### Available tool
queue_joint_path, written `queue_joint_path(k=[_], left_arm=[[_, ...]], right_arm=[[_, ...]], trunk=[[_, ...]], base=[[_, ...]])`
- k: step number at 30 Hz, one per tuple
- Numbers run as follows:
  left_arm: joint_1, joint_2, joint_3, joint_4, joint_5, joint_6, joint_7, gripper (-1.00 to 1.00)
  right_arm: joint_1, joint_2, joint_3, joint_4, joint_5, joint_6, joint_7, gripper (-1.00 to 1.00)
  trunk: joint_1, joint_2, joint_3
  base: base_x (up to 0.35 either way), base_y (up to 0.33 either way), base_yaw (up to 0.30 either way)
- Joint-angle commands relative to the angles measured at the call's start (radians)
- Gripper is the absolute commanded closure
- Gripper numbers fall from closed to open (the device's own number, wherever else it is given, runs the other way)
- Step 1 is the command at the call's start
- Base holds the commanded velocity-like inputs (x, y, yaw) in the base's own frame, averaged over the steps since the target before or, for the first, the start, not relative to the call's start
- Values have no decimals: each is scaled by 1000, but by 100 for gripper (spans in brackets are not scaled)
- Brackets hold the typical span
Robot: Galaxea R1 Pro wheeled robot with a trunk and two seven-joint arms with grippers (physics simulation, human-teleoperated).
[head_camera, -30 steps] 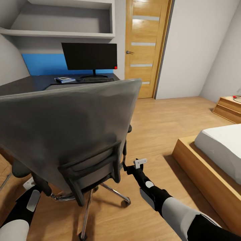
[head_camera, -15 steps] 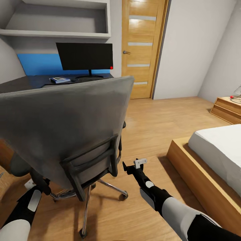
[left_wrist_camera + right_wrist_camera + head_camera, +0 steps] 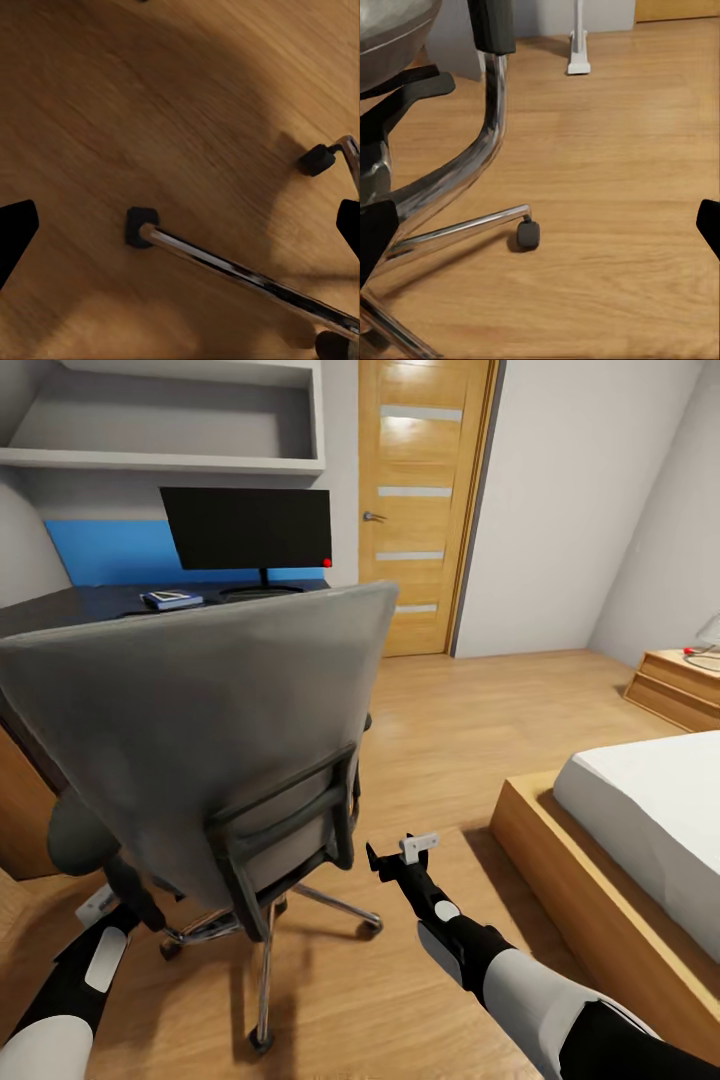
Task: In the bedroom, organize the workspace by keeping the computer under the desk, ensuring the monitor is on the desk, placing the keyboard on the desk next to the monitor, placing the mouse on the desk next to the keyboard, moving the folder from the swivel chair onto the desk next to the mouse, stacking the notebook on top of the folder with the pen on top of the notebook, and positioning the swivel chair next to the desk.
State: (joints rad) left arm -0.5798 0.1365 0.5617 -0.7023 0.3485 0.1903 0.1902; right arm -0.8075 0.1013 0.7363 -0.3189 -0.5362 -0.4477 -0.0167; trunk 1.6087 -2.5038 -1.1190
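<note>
Swivel chair (image 3: 200, 730) turned a little since a second ago, backrest more side-on, base further away; view itself drifted too. Left gripper (image 3: 100, 908) low beside chair base, jaws apart over floor (image 3: 112, 112). Desk (image 3: 70, 605) beyond chair holds folder (image 3: 170, 599), monitor (image 3: 246, 530). Right gripper (image 3: 400, 852) just right of chair, jaws apart, empty. Bed (image 3: 640, 810) far right.

No readable text, labels or numbers
</note>
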Motion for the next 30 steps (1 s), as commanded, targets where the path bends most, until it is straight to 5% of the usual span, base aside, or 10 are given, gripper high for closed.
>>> queue_joint_path(k=[1,17,30], left_arm=[[0,0,0,-2,10,5,4,-100],[0,0,0,-2,10,5,5,-100],[0,-1,0,-1,10,5,5,-100]], right_arm=[[-1,0,8,1,-10,-5,-2,-100],[-2,1,9,1,-10,-3,-2,-100],[-2,4,7,1,-11,2,-3,-100]], trunk=[[-1,0,-1],[-1,0,-1],[-1,0,-1]], base=[[-244,129,0],[-120,34,0],[-309,0,0]])
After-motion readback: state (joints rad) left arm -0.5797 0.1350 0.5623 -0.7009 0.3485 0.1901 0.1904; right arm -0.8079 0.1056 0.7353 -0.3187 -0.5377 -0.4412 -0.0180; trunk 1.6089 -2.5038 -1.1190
